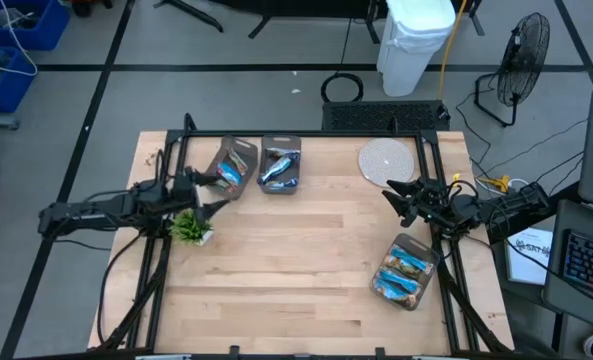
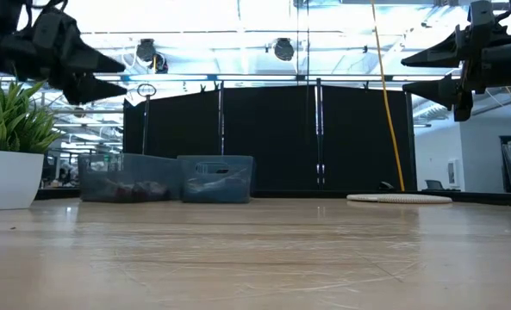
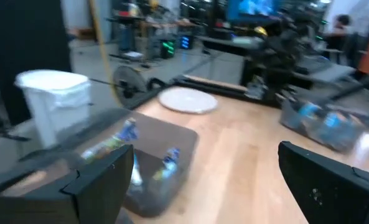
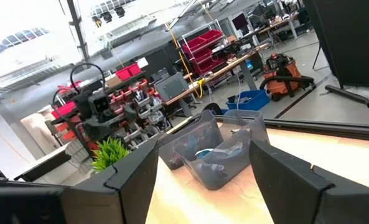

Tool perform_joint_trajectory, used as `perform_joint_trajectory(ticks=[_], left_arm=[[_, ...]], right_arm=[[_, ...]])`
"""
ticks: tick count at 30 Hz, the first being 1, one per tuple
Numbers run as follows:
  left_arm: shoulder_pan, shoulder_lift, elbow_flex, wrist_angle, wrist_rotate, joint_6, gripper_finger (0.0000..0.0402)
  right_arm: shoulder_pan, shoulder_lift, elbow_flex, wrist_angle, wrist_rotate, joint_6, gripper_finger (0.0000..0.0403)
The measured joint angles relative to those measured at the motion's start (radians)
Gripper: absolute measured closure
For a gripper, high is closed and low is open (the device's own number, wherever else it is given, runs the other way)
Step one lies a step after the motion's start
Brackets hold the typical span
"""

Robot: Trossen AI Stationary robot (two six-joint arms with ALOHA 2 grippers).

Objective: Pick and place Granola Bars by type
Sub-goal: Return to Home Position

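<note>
The granola bars lie in three grey bins. One bin point(image 1: 233, 167) and a second point(image 1: 280, 163) stand side by side at the far left, each holding blue-and-white bars point(image 1: 279, 168). A third bin point(image 1: 406, 272) at the near right holds several bars point(image 1: 403, 270). My left gripper point(image 1: 214, 194) hangs open in the air, just near of the far-left bin; the low view shows it point(image 2: 113, 76) well above the table. My right gripper point(image 1: 392, 197) is open too, raised point(image 2: 414, 73) over the right part of the table, between the white disc and the near-right bin.
A small green plant in a white pot point(image 1: 189, 228) stands close under the left arm. A round white disc point(image 1: 387, 160) lies flat at the far right. Bare wood spans the table's middle and near part. Black frame rails run along the left and right sides.
</note>
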Motion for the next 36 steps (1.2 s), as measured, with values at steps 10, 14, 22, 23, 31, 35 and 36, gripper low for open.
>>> perform_joint_trajectory(ticks=[10, 14, 22, 23, 31, 35, 36], left_arm=[[0.0, -0.074, -0.102, 0.0, 0.064, 0.017, 0.0004], [0.0, -0.085, -0.129, 0.042, 0.057, 0.015, 0.0004], [0.001, -0.122, -0.15, 0.099, 0.009, 0.117, 0.0004], [0.001, -0.132, -0.15, 0.099, 0.007, 0.138, 0.0004], [0.039, -0.176, -0.15, 0.096, 0.003, 0.2, 0.0004], [0.063, -0.183, -0.15, 0.096, 0.003, 0.283, 0.0004], [0.067, -0.183, -0.15, 0.096, 0.002, 0.284, 0.0004]], right_arm=[[0.0, 0.0, 0.0, 0.0, 0.0, 0.0, 0.0161], [0.0, 0.0, 0.0, 0.0, 0.0, 0.0, 0.0161], [0.0, 0.0, 0.0, 0.0, 0.0, 0.0, 0.016], [0.0, 0.0, 0.0, 0.0, 0.0, 0.0, 0.016], [0.0, 0.0, 0.0, 0.0, 0.0, 0.0, 0.016], [0.0, 0.0, 0.0, 0.0, 0.0, 0.0, 0.016], [0.0, 0.0, 0.0, 0.0, 0.0, 0.0, 0.016]])
